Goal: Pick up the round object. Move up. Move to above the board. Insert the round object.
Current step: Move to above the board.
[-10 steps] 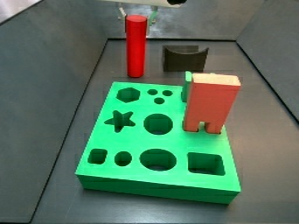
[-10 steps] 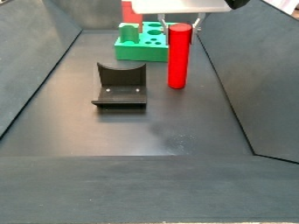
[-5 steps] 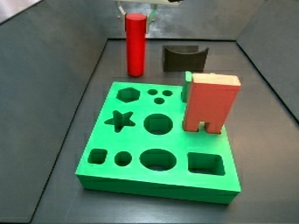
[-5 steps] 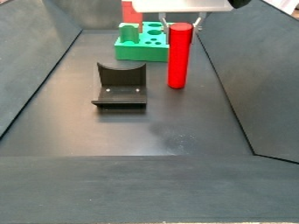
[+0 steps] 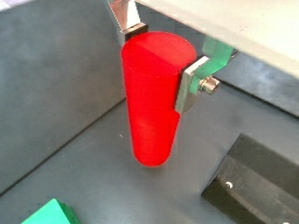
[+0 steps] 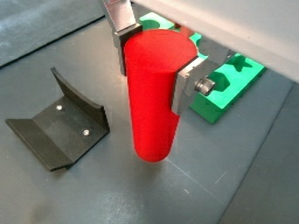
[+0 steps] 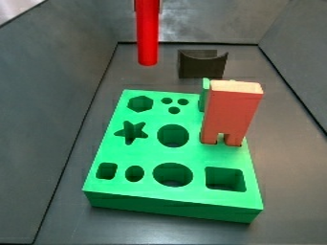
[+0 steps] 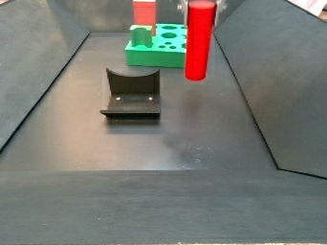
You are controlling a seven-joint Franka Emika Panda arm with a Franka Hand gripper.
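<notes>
- No text, label, brand, number or sign can be read in any view.
- The red cylinder (image 6: 155, 96), clamped between the plates of the pincer (image 6: 153, 72), is seen to be plain.
- No marking is borne by the green board (image 7: 173, 151), the salmon-red block (image 7: 231, 111) or the dark arch-shaped block (image 8: 130, 92).

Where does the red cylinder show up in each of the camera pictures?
Wrist view: red cylinder fills the middle, clamped by the hand.
Wrist view: cylinder central, between the fingers.
Side view: cylinder at top, left of middle, off the floor, behind the green board.
Side view: cylinder at top, right of middle, in front of the board.
Shared landmark: the dark fixture.
</notes>
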